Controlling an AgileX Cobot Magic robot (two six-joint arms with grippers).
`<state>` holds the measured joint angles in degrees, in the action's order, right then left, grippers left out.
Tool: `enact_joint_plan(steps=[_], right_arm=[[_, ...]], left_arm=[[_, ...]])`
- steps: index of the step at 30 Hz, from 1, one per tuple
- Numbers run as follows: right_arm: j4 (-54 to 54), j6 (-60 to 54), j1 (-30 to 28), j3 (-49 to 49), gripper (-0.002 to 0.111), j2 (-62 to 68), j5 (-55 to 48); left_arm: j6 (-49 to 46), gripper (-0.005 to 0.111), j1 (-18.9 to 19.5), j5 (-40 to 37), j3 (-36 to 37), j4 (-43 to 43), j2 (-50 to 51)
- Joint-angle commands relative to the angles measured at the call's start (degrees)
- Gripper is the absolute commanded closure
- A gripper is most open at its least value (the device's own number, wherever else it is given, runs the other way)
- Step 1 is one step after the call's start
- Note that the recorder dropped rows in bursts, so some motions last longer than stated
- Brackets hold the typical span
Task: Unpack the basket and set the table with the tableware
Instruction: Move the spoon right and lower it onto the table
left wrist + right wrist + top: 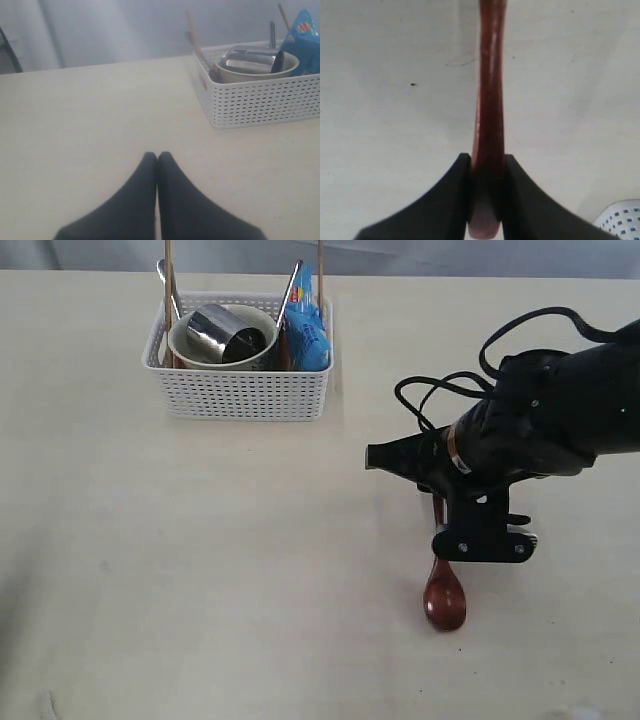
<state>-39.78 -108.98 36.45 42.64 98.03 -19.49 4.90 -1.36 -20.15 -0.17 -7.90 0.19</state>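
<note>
The white basket (240, 392) stands at the back left of the table (200, 580). It holds a cream bowl (190, 348) with a steel cup (225, 332) lying in it, upright chopsticks (168, 270) and a steel utensil handle (290, 285). My right gripper (437, 505) is shut on the handle end of the dark red spoon (444, 602), whose bowl rests on the table. In the right wrist view the spoon (490, 100) is pinched in the gripper (487, 162). The left gripper (158, 156) is shut and empty above bare table, short of the basket (260, 102).
A blue chip bag (310, 330) stands in the basket's right end and shows as the chip bag (305, 37) in the left wrist view. The right arm's black cables (440, 390) loop above the table. A corner of the basket (622, 222) shows beside the right gripper.
</note>
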Motion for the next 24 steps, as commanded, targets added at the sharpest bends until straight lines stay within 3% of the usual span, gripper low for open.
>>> enact_joint_plan(steps=[1, 15, 17, 21, 24], right_arm=[[-0.55, 0.37, -0.36, -0.17, 0.109, 0.01, 1.64], [-0.55, 2.84, -0.36, -0.17, 0.107, 2.9, 5.29], [-0.55, 3.57, -0.36, -0.17, 0.097, 3.12, 5.69], [-0.55, 4.25, -0.36, -0.17, 0.067, 3.12, 5.95], [-0.55, 4.25, -0.36, -0.17, 0.063, 3.12, 5.95]], left_arm=[[0.0, 0.107, 0.11, 0.13, 0.17, 0.18, -0.19], [0.0, 0.107, 0.11, 0.13, 0.17, 0.18, -0.19], [0.0, 0.107, 0.11, 0.13, 0.17, 0.18, -0.19], [0.0, 0.107, 0.11, 0.13, 0.17, 0.18, -0.19], [0.0, 0.107, 0.11, 0.13, 0.17, 0.18, -0.19]])
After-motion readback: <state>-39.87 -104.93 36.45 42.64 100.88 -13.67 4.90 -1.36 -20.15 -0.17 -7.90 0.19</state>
